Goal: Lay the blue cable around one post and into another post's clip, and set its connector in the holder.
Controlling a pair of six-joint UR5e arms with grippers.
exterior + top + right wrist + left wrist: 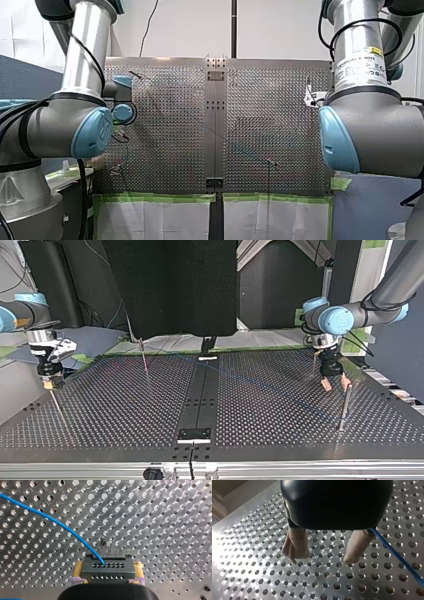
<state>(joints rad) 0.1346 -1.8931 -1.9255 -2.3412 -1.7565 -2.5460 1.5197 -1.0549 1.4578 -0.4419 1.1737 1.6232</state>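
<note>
In the right wrist view my right gripper (108, 564) is shut on a dark grey connector block (107, 570), one yellow pad on each side. The blue cable (57, 522) leaves the block's top and curves away over the perforated plate. In the top view that gripper (50, 383) hangs at the left, just above a thin post (58, 410). My left gripper (323, 557) stands open over the plate, beige fingers (295, 545) apart and empty, with the blue cable (397, 556) running past one finger. In the top view it (334, 383) is at the right, beside a metal post (344, 407).
A thin post with a clip (144, 357) stands at the far middle-left of the top view. A dark centre strip (200, 395) carries a small black bracket (195, 434) near the front edge. A faint stretch of cable (260, 384) crosses the plate. Green tape (160, 198) edges the table in the front view.
</note>
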